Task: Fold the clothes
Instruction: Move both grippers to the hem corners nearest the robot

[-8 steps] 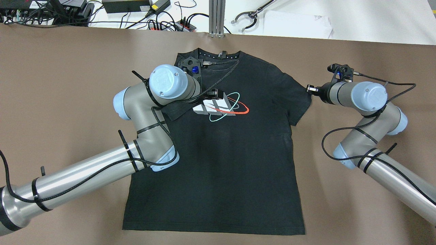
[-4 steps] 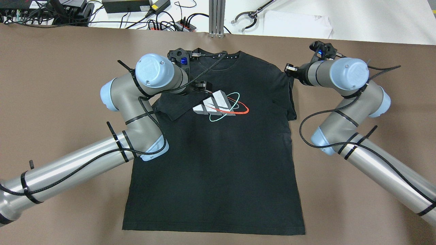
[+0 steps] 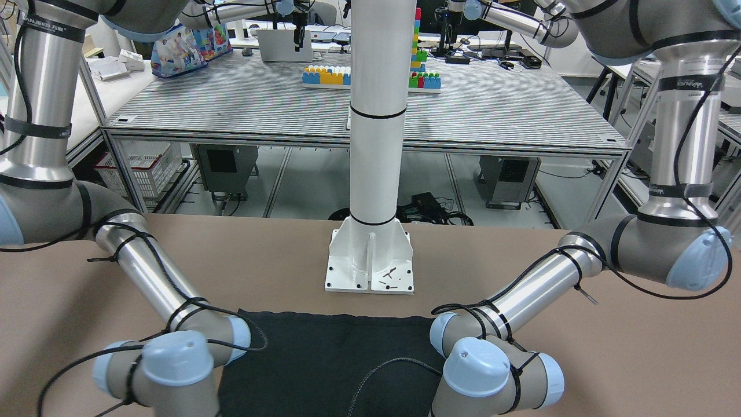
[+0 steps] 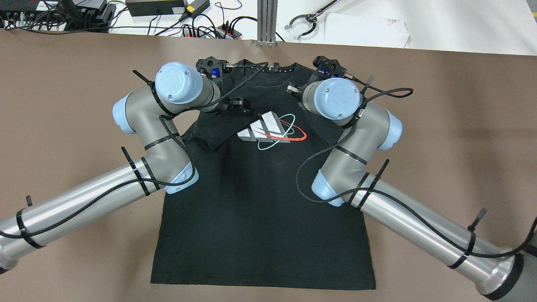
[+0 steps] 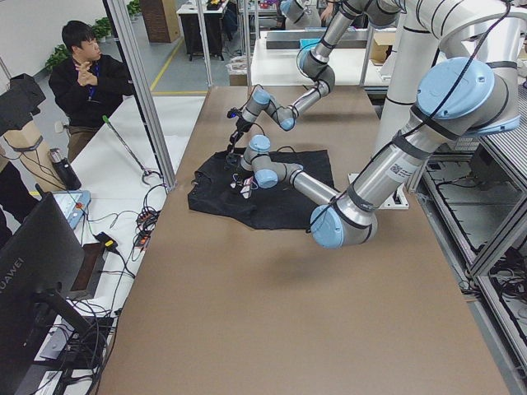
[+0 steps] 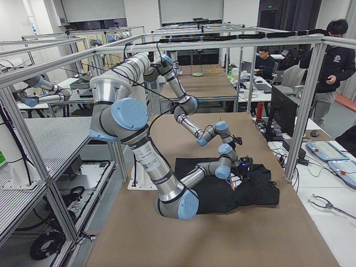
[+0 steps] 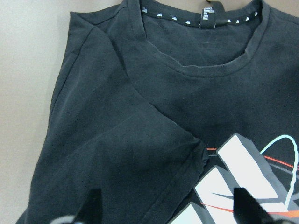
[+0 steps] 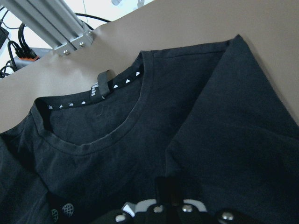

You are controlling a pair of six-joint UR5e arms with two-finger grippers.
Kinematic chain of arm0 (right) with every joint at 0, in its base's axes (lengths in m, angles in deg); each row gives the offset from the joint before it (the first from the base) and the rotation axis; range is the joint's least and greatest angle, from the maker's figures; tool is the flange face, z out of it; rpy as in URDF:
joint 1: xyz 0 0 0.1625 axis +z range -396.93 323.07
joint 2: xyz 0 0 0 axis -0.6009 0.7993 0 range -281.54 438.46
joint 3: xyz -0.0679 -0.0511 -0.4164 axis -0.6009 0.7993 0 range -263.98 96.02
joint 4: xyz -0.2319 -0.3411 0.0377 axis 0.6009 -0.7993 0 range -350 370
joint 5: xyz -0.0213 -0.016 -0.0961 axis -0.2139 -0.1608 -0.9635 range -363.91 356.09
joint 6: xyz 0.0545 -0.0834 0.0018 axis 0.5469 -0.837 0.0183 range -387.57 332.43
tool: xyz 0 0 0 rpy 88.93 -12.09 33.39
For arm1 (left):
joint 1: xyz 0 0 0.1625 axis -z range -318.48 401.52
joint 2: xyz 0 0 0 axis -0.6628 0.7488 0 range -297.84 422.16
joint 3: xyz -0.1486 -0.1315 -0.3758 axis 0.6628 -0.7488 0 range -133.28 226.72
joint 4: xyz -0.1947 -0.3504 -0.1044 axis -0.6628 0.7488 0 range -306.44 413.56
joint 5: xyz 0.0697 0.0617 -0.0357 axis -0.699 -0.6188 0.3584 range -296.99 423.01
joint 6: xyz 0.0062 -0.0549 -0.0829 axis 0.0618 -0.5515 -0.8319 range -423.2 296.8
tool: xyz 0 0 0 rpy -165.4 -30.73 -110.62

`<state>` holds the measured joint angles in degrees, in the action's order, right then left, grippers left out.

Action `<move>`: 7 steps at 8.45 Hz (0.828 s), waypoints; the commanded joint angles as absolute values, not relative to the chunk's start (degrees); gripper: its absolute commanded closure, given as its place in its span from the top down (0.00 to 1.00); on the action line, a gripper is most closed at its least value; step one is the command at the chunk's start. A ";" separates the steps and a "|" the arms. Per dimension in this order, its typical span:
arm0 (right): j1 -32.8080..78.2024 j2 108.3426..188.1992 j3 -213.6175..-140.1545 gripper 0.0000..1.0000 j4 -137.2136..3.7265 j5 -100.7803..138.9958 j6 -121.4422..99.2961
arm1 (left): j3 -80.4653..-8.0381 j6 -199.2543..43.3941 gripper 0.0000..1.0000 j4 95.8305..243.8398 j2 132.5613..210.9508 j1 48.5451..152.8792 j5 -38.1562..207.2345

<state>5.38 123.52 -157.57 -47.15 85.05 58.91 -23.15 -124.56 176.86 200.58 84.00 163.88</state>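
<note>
A black T-shirt (image 4: 260, 201) with a grey, red and teal logo (image 4: 272, 131) lies face up on the brown table. Its left sleeve (image 4: 214, 130) is folded in over the chest. My left gripper (image 4: 241, 105) is open and empty just above that sleeve; its two fingertips (image 7: 91, 210) stand wide apart in the left wrist view. My right gripper (image 4: 293, 89) is shut on the right sleeve (image 8: 233, 116), which it holds folded in over the chest, right of the collar (image 8: 100, 86). The right arm hides the sleeve in the overhead view.
Cables and power strips (image 4: 201, 29), an aluminium post (image 4: 267, 21) and a grabber tool (image 4: 302, 21) lie beyond the table's far edge. The white mast base (image 3: 370, 260) stands near the shirt's hem. An operator (image 5: 86, 78) sits off the table's far side.
My right gripper has swung left and farther from the robot, carrying the right sleeve in over the chest. My left arm has drawn back to the left, away from the folded left sleeve.
</note>
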 commanded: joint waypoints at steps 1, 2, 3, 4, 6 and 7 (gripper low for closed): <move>2.00 117.59 -152.20 0.13 -50.82 82.39 58.83 | -23.16 -124.55 1.00 176.87 200.50 84.06 163.99; 1.91 116.18 -150.62 0.80 -52.99 82.39 58.56 | -23.16 -124.55 1.00 176.87 200.50 84.06 163.99; 1.83 115.12 -150.25 0.94 -55.45 82.39 57.51 | -23.24 -124.55 1.00 176.87 200.59 83.97 163.99; 1.83 115.37 -150.86 0.94 -55.56 82.66 52.02 | -23.33 -124.63 1.00 176.95 201.02 83.97 164.08; 1.91 122.53 -160.91 0.95 -55.91 83.18 44.97 | -25.25 -124.81 1.00 176.87 200.51 83.97 164.08; 1.91 129.37 -169.06 0.95 -56.00 83.97 43.89 | -28.83 -125.77 1.00 176.52 198.41 83.88 163.82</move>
